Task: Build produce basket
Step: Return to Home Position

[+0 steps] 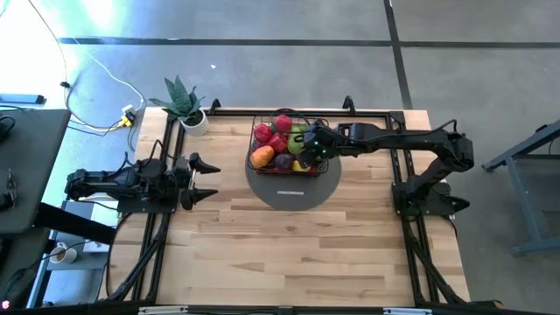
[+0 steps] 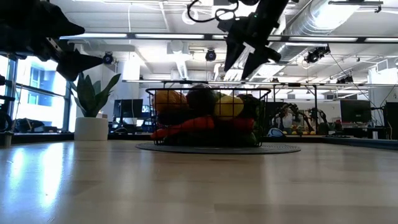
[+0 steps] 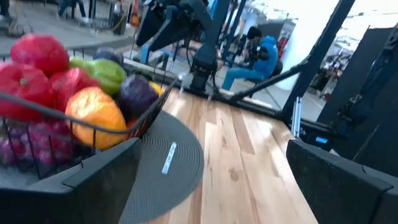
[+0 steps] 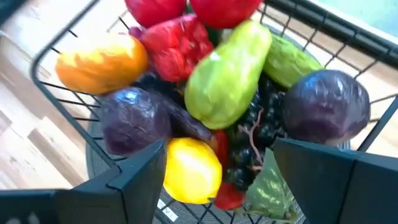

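Note:
The black wire basket [image 1: 255, 140] stands on a flat grey disc [image 1: 293, 191] at the table's far middle. It is heaped with produce [image 1: 280, 140]: red fruits [image 4: 177, 43], a green pear [image 4: 227, 78], an orange [image 4: 99, 62], two purple rounds [image 4: 134, 118], a lemon [image 4: 189, 171] and dark grapes [image 4: 261, 134]. My right gripper [image 1: 313, 147] hangs open just above the heap's right side, slanting down, with nothing between its fingers [image 2: 239, 65]. My left gripper [image 1: 208, 179] waits open and level at the table's left, pointing at the basket [image 3: 37, 109].
A spiky potted plant [image 1: 185, 107] in a white pot stands at the far left corner. Black frame rails [image 1: 385, 112] run along the table's far and side edges. Bare wood [image 1: 289, 254] fills the near half of the table.

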Tool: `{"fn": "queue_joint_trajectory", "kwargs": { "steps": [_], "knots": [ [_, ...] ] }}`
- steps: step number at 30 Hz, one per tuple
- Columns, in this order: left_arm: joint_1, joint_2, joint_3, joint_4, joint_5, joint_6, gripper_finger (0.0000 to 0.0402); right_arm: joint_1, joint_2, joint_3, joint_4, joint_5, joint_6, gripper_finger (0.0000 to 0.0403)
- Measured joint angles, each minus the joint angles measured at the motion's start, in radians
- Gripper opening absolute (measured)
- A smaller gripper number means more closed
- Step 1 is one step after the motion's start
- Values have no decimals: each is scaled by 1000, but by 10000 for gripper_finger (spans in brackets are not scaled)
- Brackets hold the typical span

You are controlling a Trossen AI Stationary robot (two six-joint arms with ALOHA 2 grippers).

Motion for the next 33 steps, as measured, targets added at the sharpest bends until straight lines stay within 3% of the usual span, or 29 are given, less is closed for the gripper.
{"fn": "queue_joint_trajectory", "kwargs": {
  "steps": [9,18,24,29,33],
  "knots": [
    [0,4,-71,150,2,-29,390,3,0,101,-76,0,-112,279],
    [28,17,-74,163,-10,-1,390,17,-34,172,-142,15,-314,279],
    [27,21,-74,162,-7,-16,390,27,-171,167,-221,64,-363,279],
    [27,21,-74,162,-7,-17,390,78,-299,160,-299,192,-369,279],
    [27,21,-74,162,-7,-17,390,118,-471,-32,-177,249,-372,279]
  ]
}}
